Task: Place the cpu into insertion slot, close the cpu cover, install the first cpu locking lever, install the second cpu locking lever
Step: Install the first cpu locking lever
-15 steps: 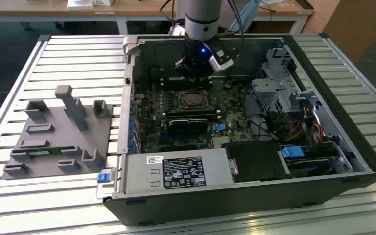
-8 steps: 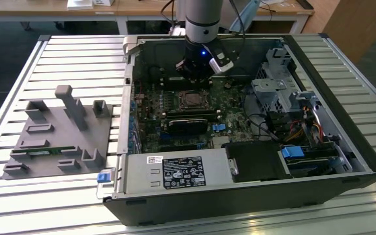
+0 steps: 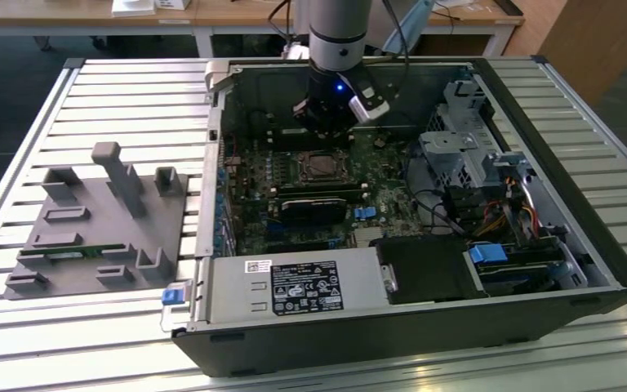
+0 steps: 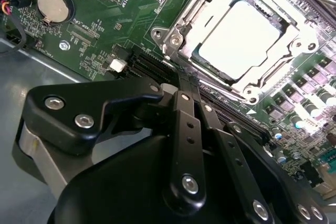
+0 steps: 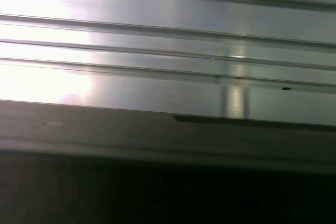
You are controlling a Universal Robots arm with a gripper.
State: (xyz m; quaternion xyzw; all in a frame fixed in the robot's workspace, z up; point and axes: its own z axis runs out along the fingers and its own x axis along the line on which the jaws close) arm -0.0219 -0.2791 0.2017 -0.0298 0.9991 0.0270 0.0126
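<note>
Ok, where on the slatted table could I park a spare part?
Bare slats on the slatted table lie behind the grey fixture block, and along the front edge below the computer case. Inside the case it is crowded around the cpu, with the end effector above.

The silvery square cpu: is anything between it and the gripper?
Yes, memory slots are. In the second wrist view the silvery square cpu already sits in the black insertion slot under the silver metal cpu cover, with black memory slots between it and the gripper's black linkage.

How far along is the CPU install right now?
The cpu already sits in the insertion slot, with the cpu cover closed around it. The gripper hovers just above the socket, holding nothing visible. Whether the locking levers are latched can't be told.
</note>
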